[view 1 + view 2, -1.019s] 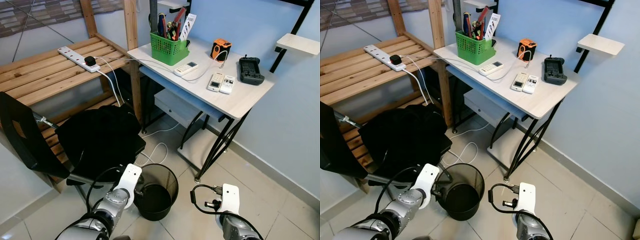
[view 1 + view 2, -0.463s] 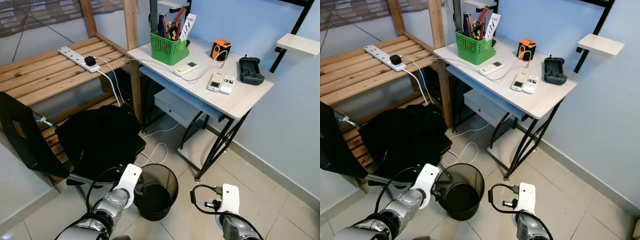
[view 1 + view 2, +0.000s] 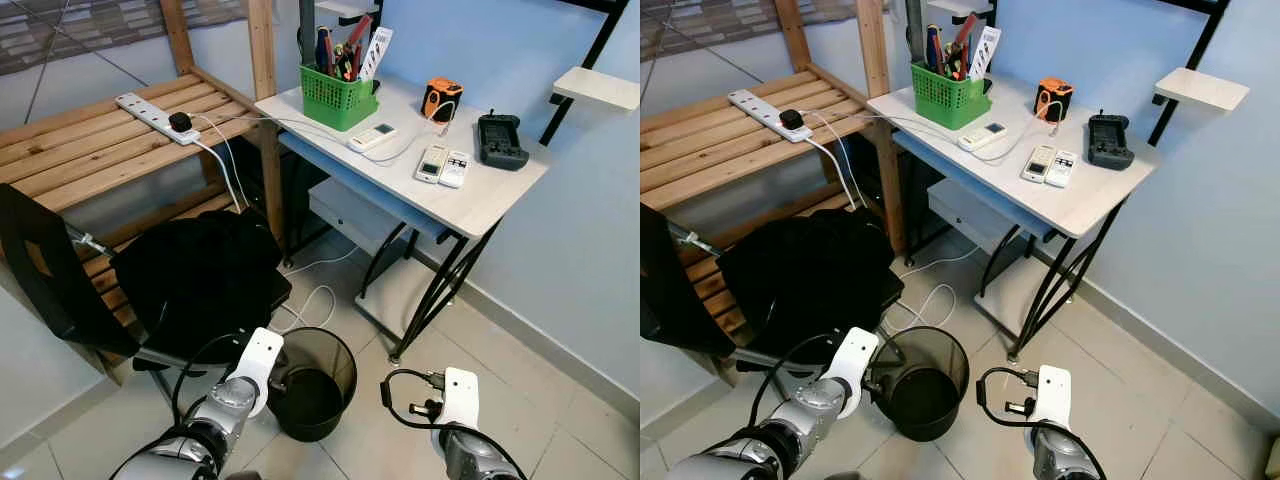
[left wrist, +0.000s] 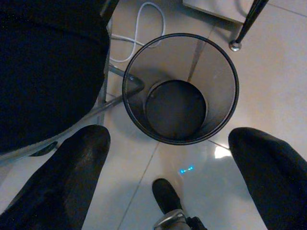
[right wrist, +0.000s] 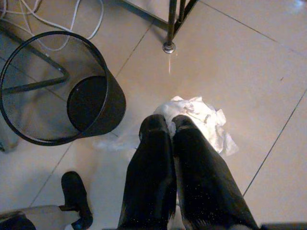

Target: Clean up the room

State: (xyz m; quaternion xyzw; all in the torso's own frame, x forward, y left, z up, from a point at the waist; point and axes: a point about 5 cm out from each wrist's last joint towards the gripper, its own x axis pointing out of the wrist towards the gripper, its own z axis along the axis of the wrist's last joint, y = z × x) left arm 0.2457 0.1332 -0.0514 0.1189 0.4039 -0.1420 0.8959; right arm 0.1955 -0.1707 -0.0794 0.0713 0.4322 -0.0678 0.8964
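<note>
Right gripper had fingers pressed together, pinching the crumpled tissue above the floor, beside the bin, probably for dropping in. Left gripper hung over the empty bin, fingers wide apart, holding nothing.

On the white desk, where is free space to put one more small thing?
The white desk is bare along its front edge and at the near corner, below the two pale remotes and the black controller. The back is crowded: green basket, orange device, another remote and a cable.
</note>
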